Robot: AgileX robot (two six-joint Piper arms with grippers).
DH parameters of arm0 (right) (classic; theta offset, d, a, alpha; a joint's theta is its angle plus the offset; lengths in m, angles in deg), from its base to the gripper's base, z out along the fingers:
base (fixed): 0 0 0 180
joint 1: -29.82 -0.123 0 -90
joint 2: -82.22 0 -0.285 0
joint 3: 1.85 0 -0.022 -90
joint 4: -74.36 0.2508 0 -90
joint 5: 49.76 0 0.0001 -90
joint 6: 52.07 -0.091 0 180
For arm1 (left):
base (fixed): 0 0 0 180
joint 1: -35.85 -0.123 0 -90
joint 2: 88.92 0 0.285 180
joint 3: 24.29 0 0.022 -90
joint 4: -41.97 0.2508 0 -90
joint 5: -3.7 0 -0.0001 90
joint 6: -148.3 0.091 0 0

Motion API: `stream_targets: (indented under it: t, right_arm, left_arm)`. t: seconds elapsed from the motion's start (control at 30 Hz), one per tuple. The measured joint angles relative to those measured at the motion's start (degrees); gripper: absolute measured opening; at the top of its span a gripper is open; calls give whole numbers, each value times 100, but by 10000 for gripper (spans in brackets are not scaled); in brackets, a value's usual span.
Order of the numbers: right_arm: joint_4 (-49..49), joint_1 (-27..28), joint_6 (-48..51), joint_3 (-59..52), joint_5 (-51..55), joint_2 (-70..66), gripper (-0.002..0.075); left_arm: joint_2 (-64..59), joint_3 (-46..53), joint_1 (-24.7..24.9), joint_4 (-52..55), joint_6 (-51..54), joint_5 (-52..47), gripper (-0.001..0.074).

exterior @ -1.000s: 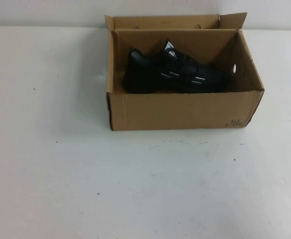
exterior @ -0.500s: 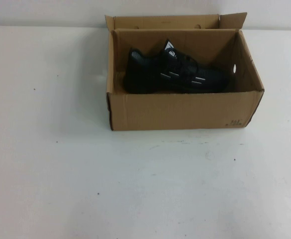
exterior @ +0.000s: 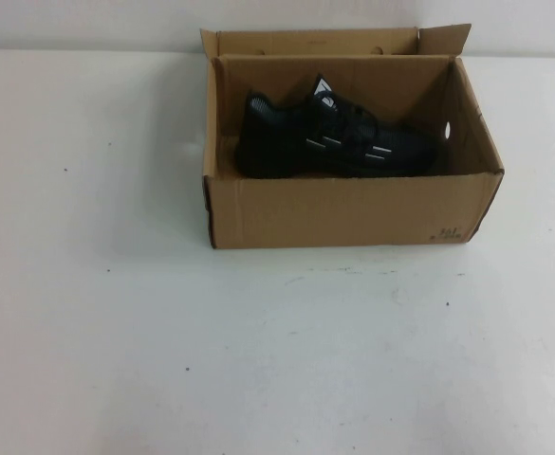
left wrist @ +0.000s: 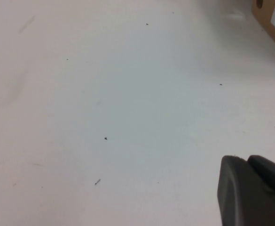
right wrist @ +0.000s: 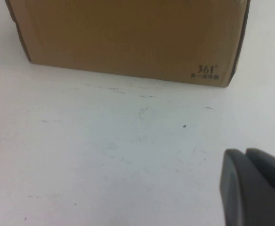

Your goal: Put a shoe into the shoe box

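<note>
The black shoe (exterior: 334,142) with white dash marks lies inside the open brown shoe box (exterior: 348,213), toe toward the right. The box stands at the back middle of the white table. Neither arm shows in the high view. My left gripper (left wrist: 247,162) is shut and empty, over bare table, with a corner of the shoe box (left wrist: 271,21) far off. My right gripper (right wrist: 245,155) is shut and empty, above the table in front of the box's near wall (right wrist: 128,37), well short of it.
The white table (exterior: 258,360) stretches wide in front of and to both sides of the box. The box's back flaps (exterior: 334,40) stand up near the far wall. Small dark specks dot the table.
</note>
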Motion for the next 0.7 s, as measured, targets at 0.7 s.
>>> stream_targets:
  t: [0.7]
  right_arm:
    - [-63, 56, 0, 0, 23, 40, -17]
  left_arm:
    - [0, 0, 0, 21, 0, 0, -1]
